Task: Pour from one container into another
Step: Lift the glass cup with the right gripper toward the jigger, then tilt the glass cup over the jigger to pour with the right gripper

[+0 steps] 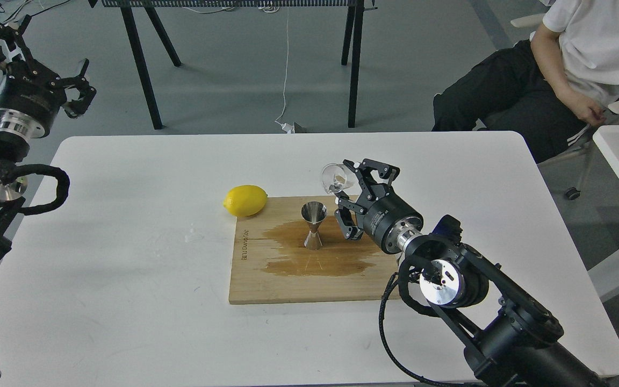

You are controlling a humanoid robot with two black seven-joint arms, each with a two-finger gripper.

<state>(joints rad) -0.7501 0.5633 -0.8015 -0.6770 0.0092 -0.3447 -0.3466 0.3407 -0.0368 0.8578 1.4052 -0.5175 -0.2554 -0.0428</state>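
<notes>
A shiny steel jigger [314, 225] stands upright on the wooden board [288, 282], in the middle of a dark wet patch. My right gripper [348, 180] is shut on the small clear cup [334, 177], which is held in the air and tilted on its side, just up and to the right of the jigger's mouth. A little pale content shows inside the cup. My left gripper [41, 56] hangs open far off at the upper left, beyond the table's corner, holding nothing.
A yellow lemon [245, 200] lies at the board's far-left corner on the white table [127, 269]. A metal handle sticks out at the board's right edge behind my right arm. A seated person [573, 64] is beyond the table's far right.
</notes>
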